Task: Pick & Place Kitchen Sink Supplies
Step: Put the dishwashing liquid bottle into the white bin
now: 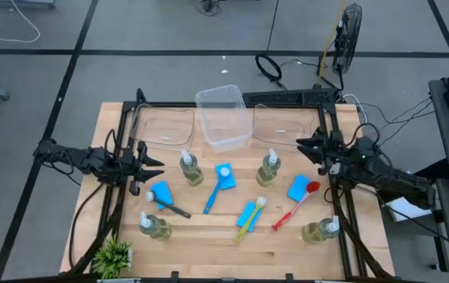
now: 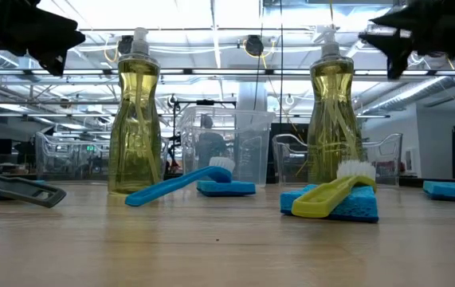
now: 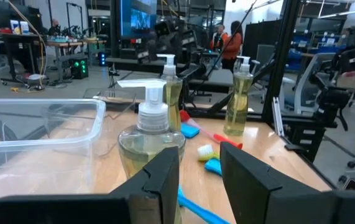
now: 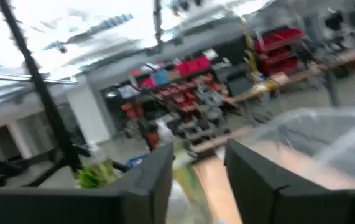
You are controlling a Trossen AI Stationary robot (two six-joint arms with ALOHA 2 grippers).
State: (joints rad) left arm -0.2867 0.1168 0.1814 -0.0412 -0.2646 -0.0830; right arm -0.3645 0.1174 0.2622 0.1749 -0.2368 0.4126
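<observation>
While both tools (image 1: 155, 167) (image 1: 304, 145) gape empty, four soap bottles (image 1: 191, 168), four sponges (image 1: 161, 192), four brushes (image 1: 213, 193).

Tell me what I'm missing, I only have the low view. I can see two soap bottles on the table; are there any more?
Observer: Yes, four in all. Two more soap bottles stand nearer your camera, one off to the left and one to the right, outside your frame.
Operator: Where is the left gripper?
Observer: The left gripper hovers just left of the mid-table left bottle, fingers open and empty.
Operator: And the right one?
Observer: The right gripper is at the near right corner of the right clear bin, open, holding nothing.
</observation>
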